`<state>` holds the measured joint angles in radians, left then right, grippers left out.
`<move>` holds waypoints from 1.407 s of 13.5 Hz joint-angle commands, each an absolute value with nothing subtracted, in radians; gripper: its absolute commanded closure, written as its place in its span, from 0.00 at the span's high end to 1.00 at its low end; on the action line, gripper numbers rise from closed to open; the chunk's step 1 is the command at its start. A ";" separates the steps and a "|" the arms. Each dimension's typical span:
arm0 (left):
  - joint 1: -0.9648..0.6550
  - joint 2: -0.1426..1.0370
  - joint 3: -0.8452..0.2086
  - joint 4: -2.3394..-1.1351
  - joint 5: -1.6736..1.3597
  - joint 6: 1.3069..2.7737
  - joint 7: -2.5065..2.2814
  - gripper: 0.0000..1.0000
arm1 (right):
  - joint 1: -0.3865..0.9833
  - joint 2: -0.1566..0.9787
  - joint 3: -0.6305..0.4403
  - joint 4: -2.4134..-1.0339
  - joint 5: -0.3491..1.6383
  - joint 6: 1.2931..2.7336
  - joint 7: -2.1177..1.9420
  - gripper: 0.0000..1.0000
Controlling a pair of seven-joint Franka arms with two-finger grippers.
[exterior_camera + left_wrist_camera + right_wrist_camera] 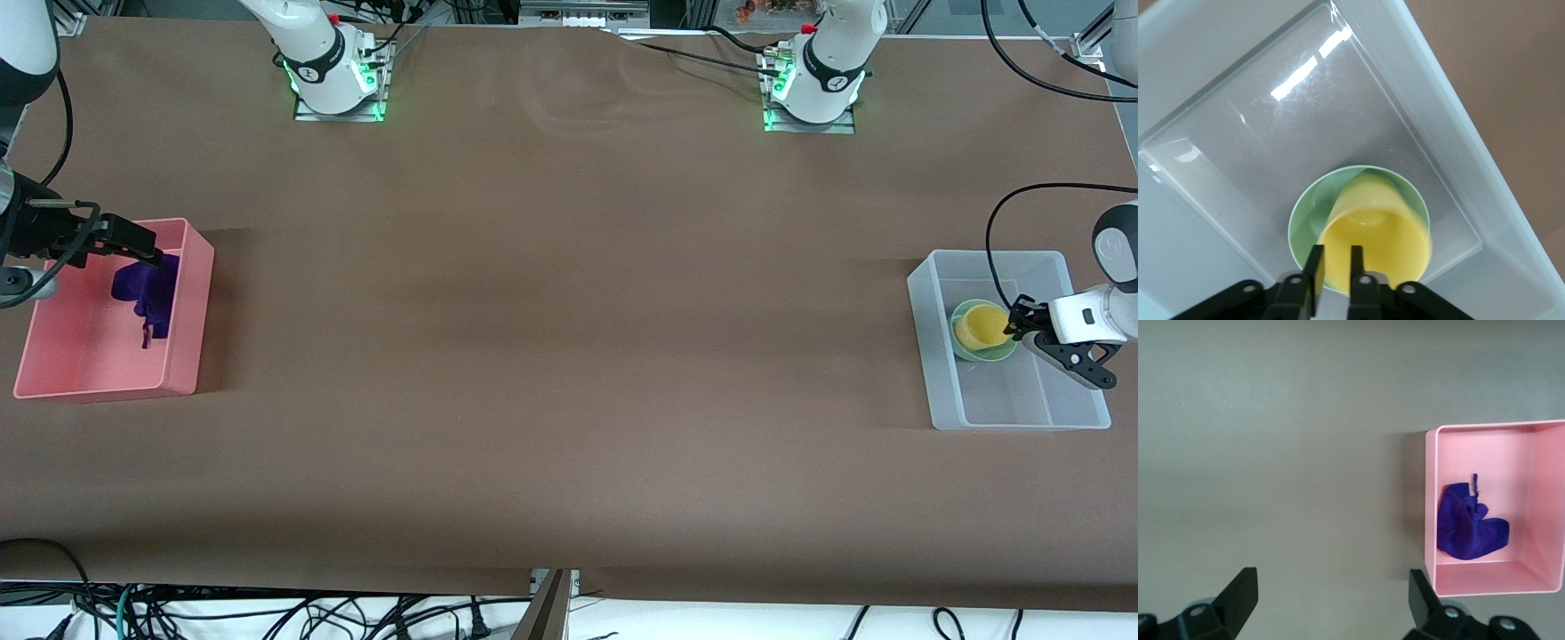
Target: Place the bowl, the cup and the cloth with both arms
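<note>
The yellow cup (978,324) sits tilted inside the mint-green bowl (989,354), which stands in a clear plastic bin (1022,418) at the left arm's end of the table. My left gripper (1013,331) is opening at the cup's rim. In the left wrist view its fingers (1315,267) stand apart at the wall of the cup (1378,233) over the bowl (1305,210). The purple cloth (147,289) lies in a pink bin (191,302) at the right arm's end. My right gripper (142,244) is open and empty above that bin. The right wrist view shows the gripper (1331,590), the cloth (1468,530) and the bin (1431,520).
The clear bin's walls (1438,100) close round the bowl. Brown table surface (569,311) stretches between the two bins. The arm bases stand along the table edge farthest from the front camera. Cables hang below the nearest edge.
</note>
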<state>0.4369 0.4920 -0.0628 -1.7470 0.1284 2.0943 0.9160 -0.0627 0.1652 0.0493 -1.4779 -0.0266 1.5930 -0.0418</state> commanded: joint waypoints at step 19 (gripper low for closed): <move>0.046 -0.073 -0.055 -1.757 -0.045 1.648 0.089 1.00 | -0.060 0.121 0.052 -1.480 -0.052 1.496 0.011 1.00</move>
